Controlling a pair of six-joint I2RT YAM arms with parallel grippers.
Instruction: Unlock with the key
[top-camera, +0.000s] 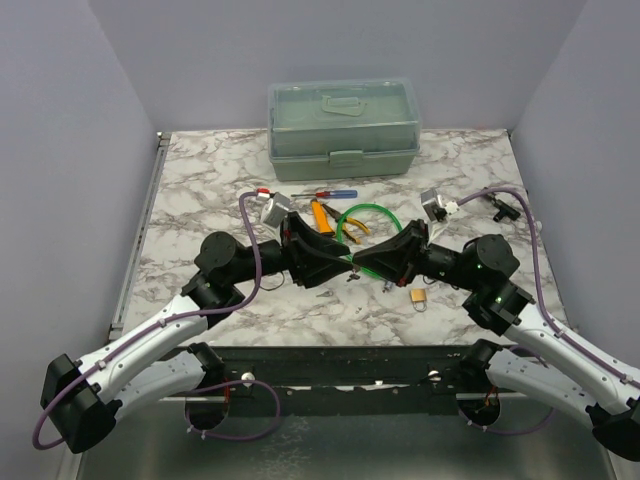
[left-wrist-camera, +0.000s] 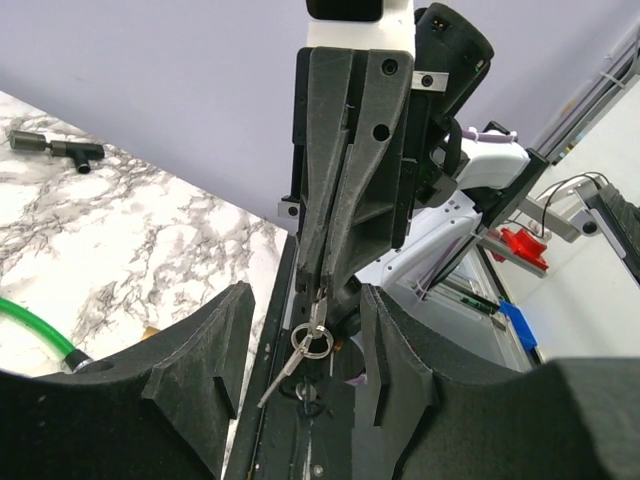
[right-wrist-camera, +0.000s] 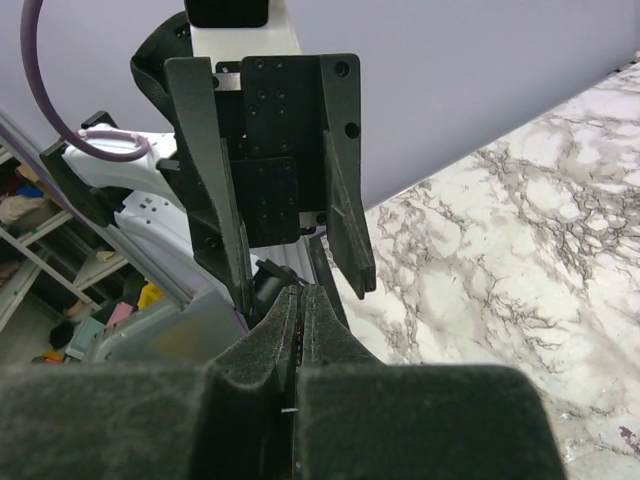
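writing: any stamp on the brass padlock (top-camera: 420, 297) is too small to read from the top cam.
key (left-wrist-camera: 283, 373): hangs tilted off a small split ring (left-wrist-camera: 313, 342), up in the air between your two claws. From above it's just a glint.
your right gripper (right-wrist-camera: 301, 320): pinched tight on the key bunch. A thin metal strip runs from the ring up into its tips, and you can't tell whether that's a second key.
your left gripper (left-wrist-camera: 305, 300): about half open, a finger on either side of the key, gripping nothing.
padlock spot: on the marble table (top-camera: 200, 180) just beside your right arm, apart from both claws.
hard to see: the green hose (left-wrist-camera: 40, 335) is cut off in the left wrist view. The plastic toolbox (top-camera: 343, 128) is closed and its contents are a haze.
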